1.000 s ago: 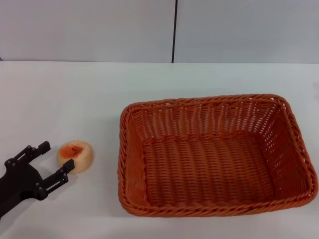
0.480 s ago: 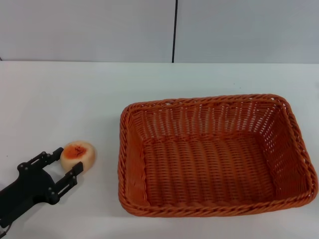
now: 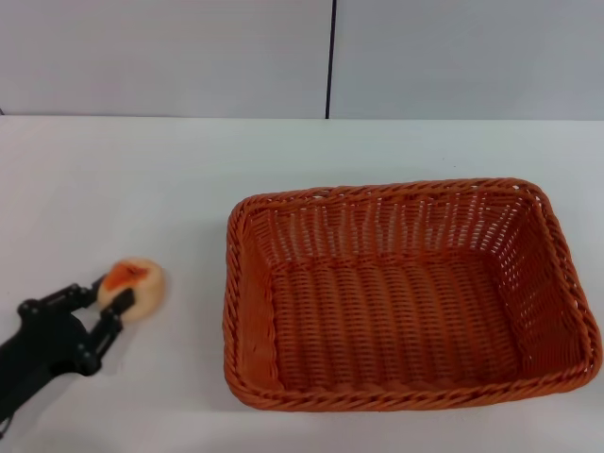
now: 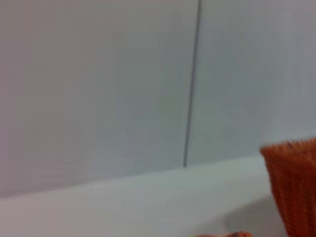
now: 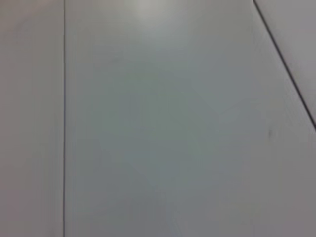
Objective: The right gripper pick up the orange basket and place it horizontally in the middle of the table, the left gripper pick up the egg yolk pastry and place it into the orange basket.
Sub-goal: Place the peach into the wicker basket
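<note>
Mostly hidden: my left wrist view gives me only a sliver of the egg yolk pastry (image 4: 222,234) at the frame's bottom edge and one cut-off corner of the orange basket (image 4: 292,185); none of that arm's own fingers show there. Right wrist view is blank grey wall panels (image 5: 158,118), so the right gripper is out of sight everywhere.

Head view carries the rest. Left gripper (image 3: 106,296) sits low at the table's (image 3: 142,179) left side, its arm cut off by the frame's corner. Both prongs are narrowed onto the egg yolk pastry (image 3: 132,285), one on each flank, touching it. Pastry is tilted, orange patch facing up and toward the claw. Whether it is clear of the tabletop I cannot tell.

Orange basket (image 3: 411,293) lies lengthwise, open side up, right of centre, well apart from the pastry.

Against half a second ago: prongs were spread wider beside the pastry; now closed in. Pastry has shifted slightly left. Basket unchanged.
</note>
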You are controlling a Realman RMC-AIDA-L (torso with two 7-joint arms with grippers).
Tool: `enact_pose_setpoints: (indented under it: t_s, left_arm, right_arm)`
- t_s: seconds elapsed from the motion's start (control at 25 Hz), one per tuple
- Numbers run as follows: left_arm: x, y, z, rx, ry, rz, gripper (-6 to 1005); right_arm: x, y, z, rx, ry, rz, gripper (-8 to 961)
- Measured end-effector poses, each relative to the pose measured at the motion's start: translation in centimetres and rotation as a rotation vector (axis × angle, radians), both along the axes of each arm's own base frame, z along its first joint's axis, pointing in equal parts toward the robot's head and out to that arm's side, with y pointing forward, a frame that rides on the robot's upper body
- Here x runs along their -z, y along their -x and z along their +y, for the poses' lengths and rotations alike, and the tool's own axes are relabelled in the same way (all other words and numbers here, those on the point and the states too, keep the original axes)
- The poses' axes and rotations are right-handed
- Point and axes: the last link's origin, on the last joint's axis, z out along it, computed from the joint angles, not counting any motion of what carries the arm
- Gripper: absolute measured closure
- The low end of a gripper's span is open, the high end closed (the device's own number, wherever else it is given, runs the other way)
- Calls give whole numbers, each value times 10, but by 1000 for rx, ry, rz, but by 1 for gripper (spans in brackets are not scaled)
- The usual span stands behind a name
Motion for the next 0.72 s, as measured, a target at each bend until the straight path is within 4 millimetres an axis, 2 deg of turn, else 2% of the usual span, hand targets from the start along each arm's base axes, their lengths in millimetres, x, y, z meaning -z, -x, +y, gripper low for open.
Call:
enact_pose_setpoints:
  t_s: [0.2, 0.4, 0.44, 0.48, 0.6, 0.72]
  left_arm:
    - [-26, -12, -3, 72, -122, -110, 699]
    - [-35, -21, -3, 128, -144, -157, 761]
    - [-41, -40, 1, 249, -122, -231, 792]
    - [-37, -51, 5, 304, -88, -256, 797]
    - [-27, -66, 12, 375, -15, -285, 814]
    - [-9, -85, 22, 448, 86, -311, 834]
  right_arm:
    - [0, 0, -4, -11, -11, 16, 375]
    - [3, 3, -4, -34, -3, 23, 376]
    - [3, 4, -4, -38, -2, 24, 376]
    - [3, 5, -3, -42, 0, 25, 376]
    - [4, 7, -3, -56, 4, 28, 376]
    - [7, 8, -3, -67, 10, 40, 376]
